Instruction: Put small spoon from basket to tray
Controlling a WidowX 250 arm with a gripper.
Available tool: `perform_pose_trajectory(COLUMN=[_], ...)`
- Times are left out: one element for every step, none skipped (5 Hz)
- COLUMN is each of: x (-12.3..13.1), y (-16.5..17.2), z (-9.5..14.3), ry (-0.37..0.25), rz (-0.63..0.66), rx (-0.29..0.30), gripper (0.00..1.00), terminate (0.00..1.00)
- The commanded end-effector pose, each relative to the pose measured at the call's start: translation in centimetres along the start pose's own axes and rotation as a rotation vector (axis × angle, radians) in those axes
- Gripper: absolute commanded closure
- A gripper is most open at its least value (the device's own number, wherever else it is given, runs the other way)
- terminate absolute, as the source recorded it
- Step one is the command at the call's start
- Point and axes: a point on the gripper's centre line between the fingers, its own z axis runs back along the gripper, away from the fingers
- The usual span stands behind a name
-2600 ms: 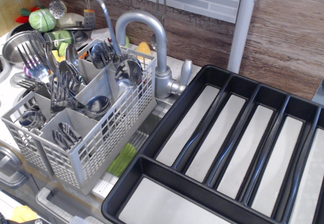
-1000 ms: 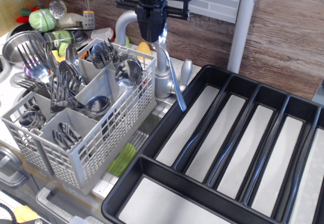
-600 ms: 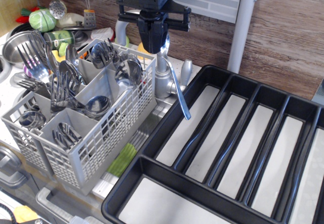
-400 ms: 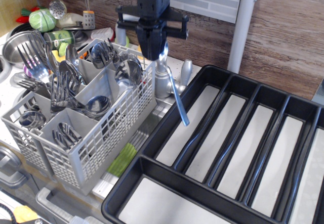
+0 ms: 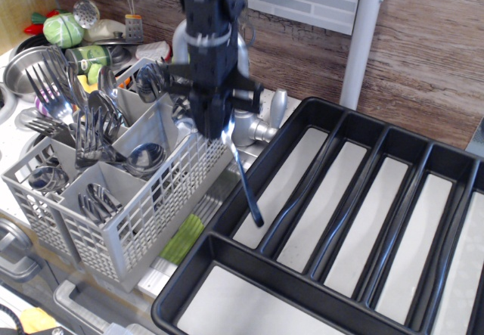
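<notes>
My black gripper [image 5: 218, 132] is shut on the bowl end of the small spoon [image 5: 243, 180]. The spoon hangs tilted, its thin handle pointing down and to the right, with its tip just above the leftmost long compartment of the black tray [image 5: 249, 180]. The grey lattice basket [image 5: 162, 206] stands to the left, full of steel forks and bigger spoons. The gripper hangs over the basket's right wall, between basket and tray.
A grey faucet [image 5: 253, 127] stands right behind the gripper. A round steel bowl [image 5: 23, 66] and kitchen toys sit at the back left. A green sponge [image 5: 181, 238] lies in the gap under the basket. A white post [image 5: 361, 40] rises behind the tray.
The gripper has lifted the small spoon out of the basket, carried it right, then come down and forward. The handle tip now hangs low over the tray's left compartment.
</notes>
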Motion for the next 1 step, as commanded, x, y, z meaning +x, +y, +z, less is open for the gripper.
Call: perform_pose_trajectory(x=[0.69], y=[0.93], z=[0.61], ry=[-0.093], rz=[0.001], rx=[0.028], gripper=[1.0], terminate=[1.0])
